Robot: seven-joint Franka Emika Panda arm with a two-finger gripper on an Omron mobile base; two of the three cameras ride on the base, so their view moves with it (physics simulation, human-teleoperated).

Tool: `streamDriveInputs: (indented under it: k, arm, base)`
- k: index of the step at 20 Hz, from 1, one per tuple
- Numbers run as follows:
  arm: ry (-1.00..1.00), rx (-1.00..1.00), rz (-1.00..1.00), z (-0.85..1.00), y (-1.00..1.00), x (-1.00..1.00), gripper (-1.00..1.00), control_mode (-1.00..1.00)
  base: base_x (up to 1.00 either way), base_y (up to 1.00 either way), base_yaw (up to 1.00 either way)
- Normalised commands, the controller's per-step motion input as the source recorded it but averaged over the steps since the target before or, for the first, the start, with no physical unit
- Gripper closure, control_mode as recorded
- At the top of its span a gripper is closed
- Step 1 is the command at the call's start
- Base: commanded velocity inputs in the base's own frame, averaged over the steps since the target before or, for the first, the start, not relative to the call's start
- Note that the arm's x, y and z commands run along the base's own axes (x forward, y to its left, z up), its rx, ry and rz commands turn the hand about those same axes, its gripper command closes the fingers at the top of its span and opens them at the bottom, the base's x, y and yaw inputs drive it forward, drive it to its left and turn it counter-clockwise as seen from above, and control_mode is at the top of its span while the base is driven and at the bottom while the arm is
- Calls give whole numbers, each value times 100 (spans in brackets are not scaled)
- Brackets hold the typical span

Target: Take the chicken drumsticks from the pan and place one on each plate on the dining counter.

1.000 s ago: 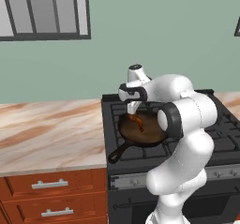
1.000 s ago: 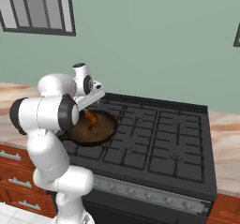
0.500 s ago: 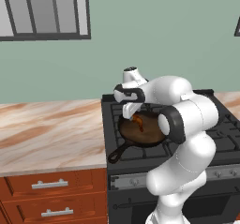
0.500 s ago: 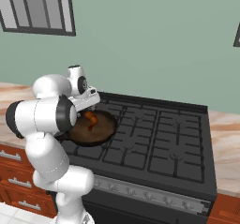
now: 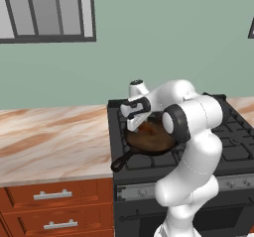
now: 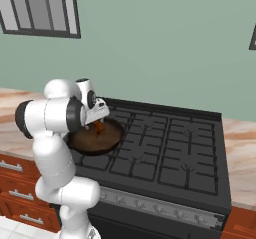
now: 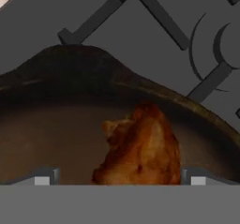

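Left base view: the white arm bends over a black stove [image 5: 233, 132] set into a run of marble tabletop [image 5: 49, 137] with red-brown drawers [image 5: 54, 201] beneath. Its tool [image 5: 135, 127] hangs low over the pan [image 5: 149, 141], a dark cast-iron skillet sitting on the front left grate with its short handle [image 5: 121, 160] pointing toward the stove's front edge. A patch of glossy orange-brown meat, the chicken drumsticks [image 5: 147, 128], lies inside the pan just beside the tool. A barred window [image 5: 47, 13] is set in the green wall above the tabletop.

Right base view: the arm's shoulder and elbow stand at the left, the hand reaching down into the pan [image 6: 97, 138]. The tool [image 6: 98, 126] sits right at the drumsticks [image 6: 99, 128], an orange sliver visible under the white hand. The pan occupies the stove's [image 6: 170, 153] near left burner; the other grates lie bare to its right. Marble tabletop [image 6: 242, 148] continues on the far side of the stove.

Hand view: the drumsticks [image 7: 140, 148] appear as one lumpy orange-brown mass on the pan's brown floor; individual pieces cannot be told apart. The two fingertips [image 7: 44, 177] stand wide apart at either side of the meat, released and gripping nothing. The pan's dark rim [image 7: 79, 59] curves behind, with the black grate bars [image 7: 159, 17] beyond it.
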Motion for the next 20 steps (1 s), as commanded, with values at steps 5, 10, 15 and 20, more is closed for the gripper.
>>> streamDriveInputs:
  k: [5,10,15,20]
  arm:
    - [-10,0,-2,-58,-18,11,-100,-100]
    - [-13,0,0,-50,-29,4,-100,-100]
    - [-11,0,0,-46,-26,-24,100,-100]
    - [-3,0,0,-41,-57,-60,100,-100]
  base:
    - [0,0,0]
    - [0,0,0]
    - [0,0,0]
    - [0,0,0]
